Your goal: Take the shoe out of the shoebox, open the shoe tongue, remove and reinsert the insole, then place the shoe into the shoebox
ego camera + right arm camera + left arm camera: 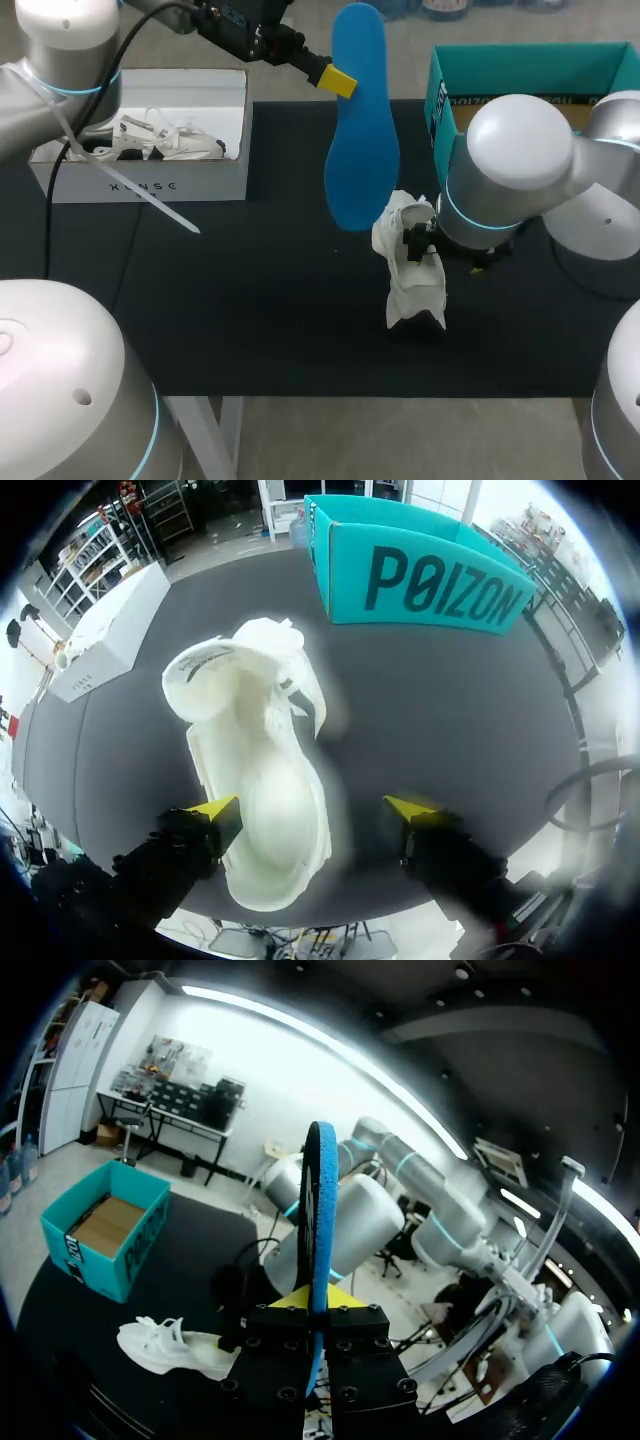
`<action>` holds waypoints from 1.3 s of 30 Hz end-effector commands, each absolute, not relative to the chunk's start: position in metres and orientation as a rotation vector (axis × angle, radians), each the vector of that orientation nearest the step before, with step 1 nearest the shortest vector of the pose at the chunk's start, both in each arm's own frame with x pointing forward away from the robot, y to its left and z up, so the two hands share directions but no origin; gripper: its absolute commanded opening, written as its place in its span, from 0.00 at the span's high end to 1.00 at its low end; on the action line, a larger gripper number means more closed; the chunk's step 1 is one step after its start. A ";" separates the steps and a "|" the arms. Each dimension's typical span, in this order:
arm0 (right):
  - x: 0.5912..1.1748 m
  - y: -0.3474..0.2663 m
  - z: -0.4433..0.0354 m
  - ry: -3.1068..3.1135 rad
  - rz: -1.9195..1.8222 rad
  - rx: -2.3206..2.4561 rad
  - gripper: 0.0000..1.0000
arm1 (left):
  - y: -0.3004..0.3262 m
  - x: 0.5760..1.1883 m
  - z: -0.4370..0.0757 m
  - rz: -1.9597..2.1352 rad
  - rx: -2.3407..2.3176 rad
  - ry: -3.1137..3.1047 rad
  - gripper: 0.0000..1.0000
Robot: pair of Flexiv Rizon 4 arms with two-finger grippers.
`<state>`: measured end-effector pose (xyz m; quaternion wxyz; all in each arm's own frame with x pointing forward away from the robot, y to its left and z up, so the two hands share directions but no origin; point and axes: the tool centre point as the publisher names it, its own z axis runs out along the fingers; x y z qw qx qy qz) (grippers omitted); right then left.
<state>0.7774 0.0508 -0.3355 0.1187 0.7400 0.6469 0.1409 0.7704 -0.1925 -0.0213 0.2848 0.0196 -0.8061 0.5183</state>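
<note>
A blue insole hangs upright above the table's middle, with my left gripper shut on its upper edge. In the left wrist view the insole shows edge-on between the closed fingers of that gripper. A white shoe lies on the black table just below the insole. My right arm hangs over the shoe. In the right wrist view my right gripper is open. The shoe lies between its yellow tips, closer to one finger, its opening facing up.
A white shoebox at the back left holds a second white shoe. A teal box stands open at the back right, close behind my right arm. The black table extends in front of the shoe.
</note>
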 end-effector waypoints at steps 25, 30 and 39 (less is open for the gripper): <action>0.775 0.025 -0.299 1.837 0.437 2.195 0.00 | -0.192 0.770 -0.021 1.386 0.052 -2.158 1.00; 0.779 0.008 -0.296 1.897 0.459 2.196 0.00 | -0.192 0.770 -0.021 1.386 0.052 -2.158 1.00; 0.784 -0.035 -0.276 2.197 0.642 2.340 0.00 | -0.192 0.770 -0.021 1.386 0.052 -2.158 1.00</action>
